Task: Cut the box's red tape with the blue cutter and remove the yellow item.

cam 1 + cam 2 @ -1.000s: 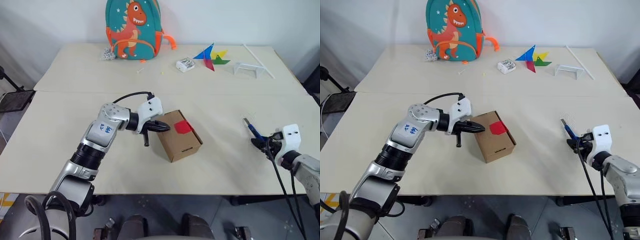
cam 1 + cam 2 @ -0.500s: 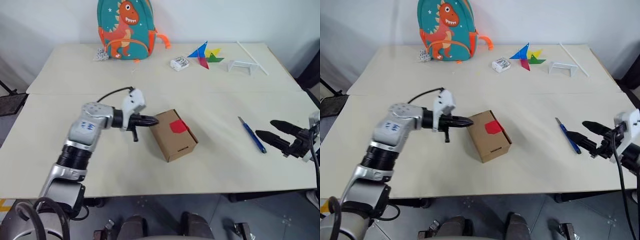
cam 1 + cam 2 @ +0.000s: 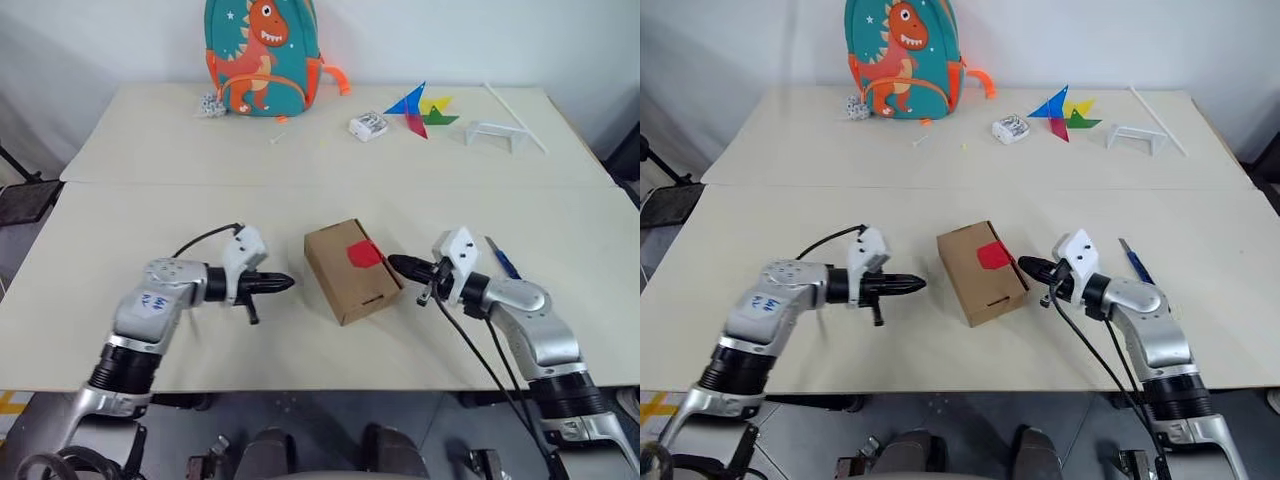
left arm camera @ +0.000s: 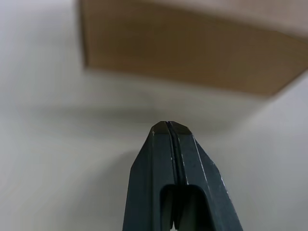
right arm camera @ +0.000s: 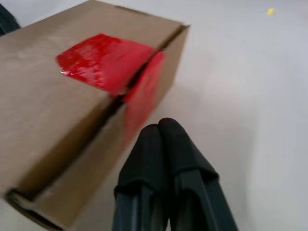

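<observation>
The brown cardboard box lies mid-table with its flaps closed, and the red tape runs across the seam and over its right edge. My left gripper is shut and empty, pointing at the box's left side with a small gap between. On the other side my right gripper is shut and empty too, its tips close to the taped edge. The blue cutter lies on the table to the right of my right wrist, held by nothing. The yellow item lies on the far part of the table.
Along the table's far edge stand a dinosaur backpack, a small white object, a paper pinwheel, a white frame and a white rod. A seam crosses the table behind the box.
My right gripper opened beside the cutter, left it on the table, swung left to the box's taped side and shut. My left gripper drew back from the box's left side.
</observation>
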Motion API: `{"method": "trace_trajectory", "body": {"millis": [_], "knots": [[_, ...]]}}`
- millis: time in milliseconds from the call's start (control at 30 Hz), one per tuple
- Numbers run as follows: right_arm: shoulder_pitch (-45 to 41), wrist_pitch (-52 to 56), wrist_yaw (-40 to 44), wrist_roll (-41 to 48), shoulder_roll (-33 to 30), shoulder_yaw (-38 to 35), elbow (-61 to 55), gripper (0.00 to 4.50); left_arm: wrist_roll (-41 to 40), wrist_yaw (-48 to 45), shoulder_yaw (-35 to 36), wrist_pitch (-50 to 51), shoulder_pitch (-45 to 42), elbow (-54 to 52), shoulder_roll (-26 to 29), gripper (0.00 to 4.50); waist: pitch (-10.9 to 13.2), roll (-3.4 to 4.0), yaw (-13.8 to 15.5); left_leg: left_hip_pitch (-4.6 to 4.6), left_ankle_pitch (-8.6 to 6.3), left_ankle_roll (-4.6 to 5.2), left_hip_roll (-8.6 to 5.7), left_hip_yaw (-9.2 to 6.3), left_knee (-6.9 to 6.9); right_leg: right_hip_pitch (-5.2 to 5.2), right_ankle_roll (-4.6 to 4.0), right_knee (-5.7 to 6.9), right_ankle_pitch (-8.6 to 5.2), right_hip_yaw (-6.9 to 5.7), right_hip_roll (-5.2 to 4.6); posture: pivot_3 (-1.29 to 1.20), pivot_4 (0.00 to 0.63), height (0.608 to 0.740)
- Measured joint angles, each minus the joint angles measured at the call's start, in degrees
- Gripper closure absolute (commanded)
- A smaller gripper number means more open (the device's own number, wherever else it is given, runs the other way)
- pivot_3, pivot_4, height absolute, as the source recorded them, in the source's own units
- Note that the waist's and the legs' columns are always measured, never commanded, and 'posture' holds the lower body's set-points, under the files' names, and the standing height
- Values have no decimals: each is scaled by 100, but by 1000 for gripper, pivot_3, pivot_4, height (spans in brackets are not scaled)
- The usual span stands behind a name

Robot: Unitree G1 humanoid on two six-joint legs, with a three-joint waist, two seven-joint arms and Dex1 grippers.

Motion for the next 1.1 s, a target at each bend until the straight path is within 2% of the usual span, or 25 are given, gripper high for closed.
{"method": "trace_trajectory", "body": {"millis": [433,700,800,900,1000,1100], "knots": [[622,1401,74,147,-191,63,-1487,4456,45,335,-279,-6,-165,262,-196,4500,0,0,2,1,0,1,0,7,6,0,0,0,0,5,0,0,150,740],[867,1670,-71,146,-192,63,-1804,4456,42,265,-344,-52,-164,322,-88,4500,0,0,13,1,0,1,0,8,7,0,0,0,0,5,0,0,150,740],[901,1771,-49,186,-417,-34,-1825,4456,3,73,-351,-69,-163,319,110,4500,0,0,10,1,0,1,0,10,7,0,0,-1,0,7,0,0,150,740],[918,2399,-18,510,-960,-603,-2012,4456,-84,-404,-255,-191,-170,343,664,4500,0,0,12,2,0,1,1,10,5,-3,-1,0,0,6,0,0,150,740],[724,3611,-267,1238,-1041,-1168,-2314,3866,-279,-750,-39,-317,-375,396,828,4500,0,0,30,0,0,1,2,9,9,-2,-1,1,0,5,0,0,150,740],[114,5275,-707,2066,-964,-1580,-2392,2900,-574,-906,167,-313,-853,417,684,4500,0,-1,36,-5,1,3,2,8,19,-1,-1,1,0,7,-1,0,150,740]]}}
